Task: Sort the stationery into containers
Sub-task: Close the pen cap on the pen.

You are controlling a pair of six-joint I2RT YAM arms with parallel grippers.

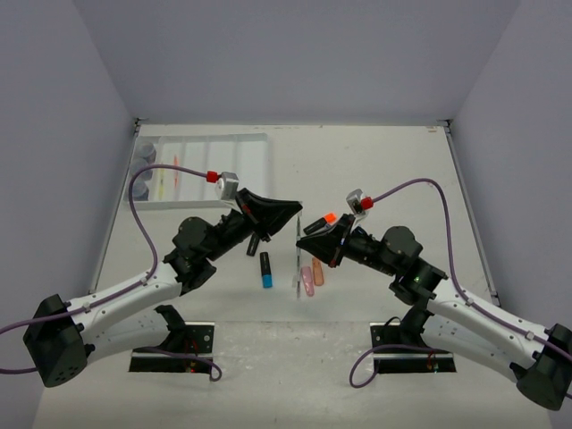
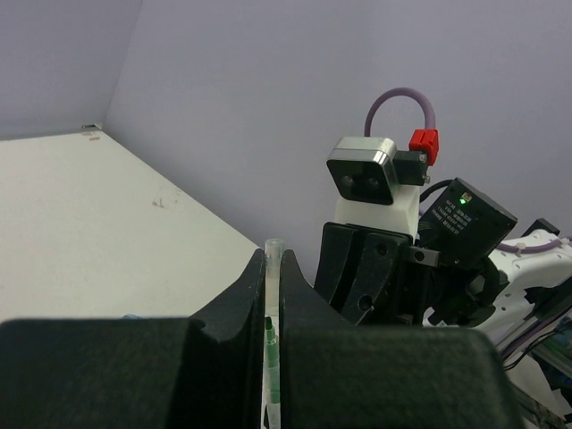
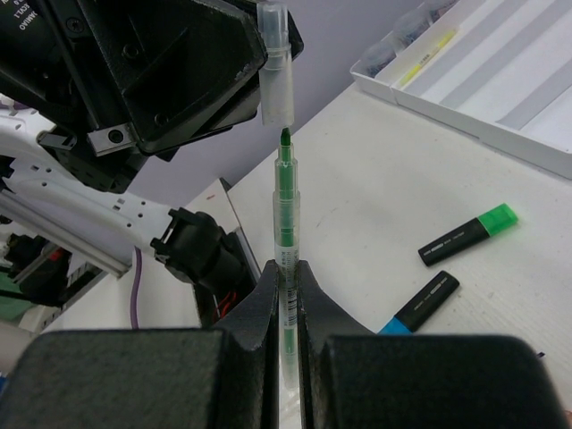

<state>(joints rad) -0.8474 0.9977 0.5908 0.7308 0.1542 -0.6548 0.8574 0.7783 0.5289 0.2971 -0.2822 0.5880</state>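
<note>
My right gripper (image 3: 286, 273) is shut on a thin clear pen with green ink (image 3: 286, 214) and holds it tip up above the table. My left gripper (image 2: 273, 261) is shut on the pen's clear cap (image 3: 275, 67). The cap sits just over the green tip, with the tip at its mouth. In the top view the two grippers meet at the table's middle, left (image 1: 293, 214) and right (image 1: 311, 248). The white divided tray (image 1: 241, 152) stands at the far left. A green-capped highlighter (image 3: 468, 234) and a blue-capped one (image 3: 420, 304) lie on the table.
An orange-capped highlighter (image 1: 318, 223) lies by my right gripper. A pink eraser (image 1: 307, 281) and an orange eraser (image 1: 318, 273) lie beside the blue-capped highlighter (image 1: 264, 270). Grey-blue pots (image 1: 143, 166) sit at the tray's left end. A yellow pen (image 3: 427, 55) lies in the tray.
</note>
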